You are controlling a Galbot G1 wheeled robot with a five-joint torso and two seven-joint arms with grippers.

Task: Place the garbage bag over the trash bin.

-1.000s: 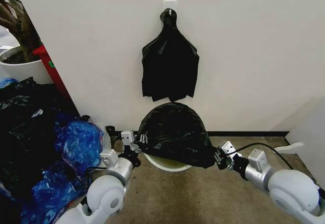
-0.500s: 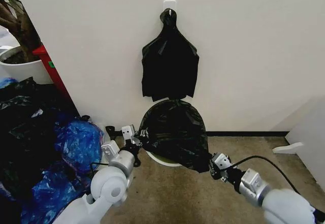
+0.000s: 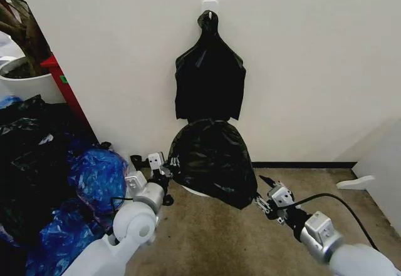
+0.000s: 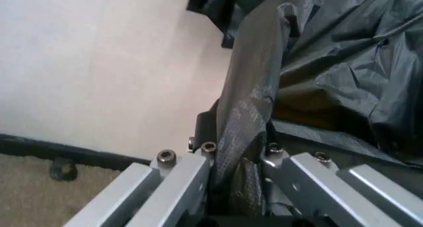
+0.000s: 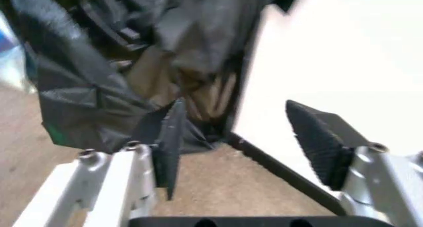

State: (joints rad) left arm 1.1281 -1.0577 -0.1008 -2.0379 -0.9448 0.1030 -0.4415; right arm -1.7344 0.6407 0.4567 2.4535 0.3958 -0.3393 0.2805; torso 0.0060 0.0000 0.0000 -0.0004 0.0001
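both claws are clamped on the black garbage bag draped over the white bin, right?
Not quite. The left claw is clamped on the garbage bag draped over the trash bin, but the right claw is open and off the bag, as the right wrist view shows.

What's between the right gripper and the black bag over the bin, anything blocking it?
Nothing visible. The right gripper is open, just off the lower right edge of the garbage bag, with only bare carpet between them. The left gripper is shut on the bag's other side, over the trash bin.
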